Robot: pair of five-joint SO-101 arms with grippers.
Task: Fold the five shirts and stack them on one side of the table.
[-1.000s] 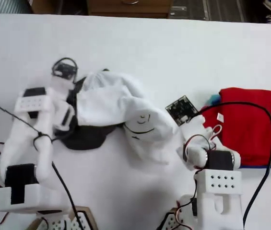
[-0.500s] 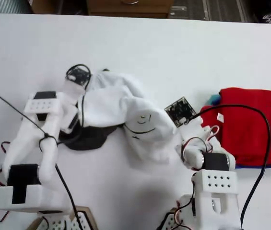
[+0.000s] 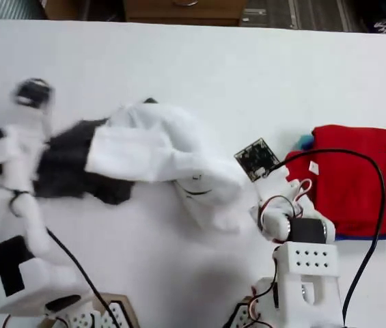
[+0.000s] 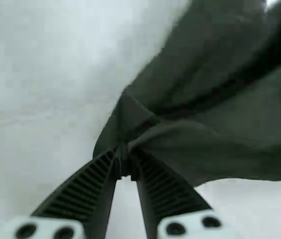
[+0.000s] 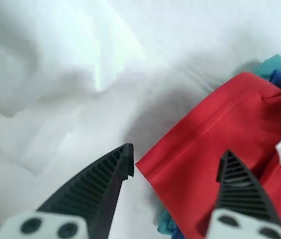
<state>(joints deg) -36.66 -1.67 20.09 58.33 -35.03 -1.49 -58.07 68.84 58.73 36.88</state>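
Observation:
My left gripper [image 4: 125, 163] is shut on a fold of the black shirt [image 4: 220, 114], which hangs stretched from the pinch. In the high view the black shirt [image 3: 66, 167] lies spread at the left, partly under the crumpled white shirt [image 3: 158, 147]. The left arm [image 3: 1, 147] stands at the table's left edge. My right gripper [image 5: 178, 154] is open and empty, over the near edge of the folded red shirt [image 5: 215, 144], touching nothing. The red shirt [image 3: 360, 178] tops a stack at the right, with blue and teal cloth [image 5: 279, 74] beneath it.
The white table [image 3: 247, 75] has free room along the back and in the front middle. A black cable [image 3: 374, 205] loops from the right arm [image 3: 305, 253] over the red stack. A wooden cabinet stands beyond the far edge.
The left arm has swung left with the black shirt, dragging it out from under the white shirt, which shifted left a little. The right arm has barely moved.

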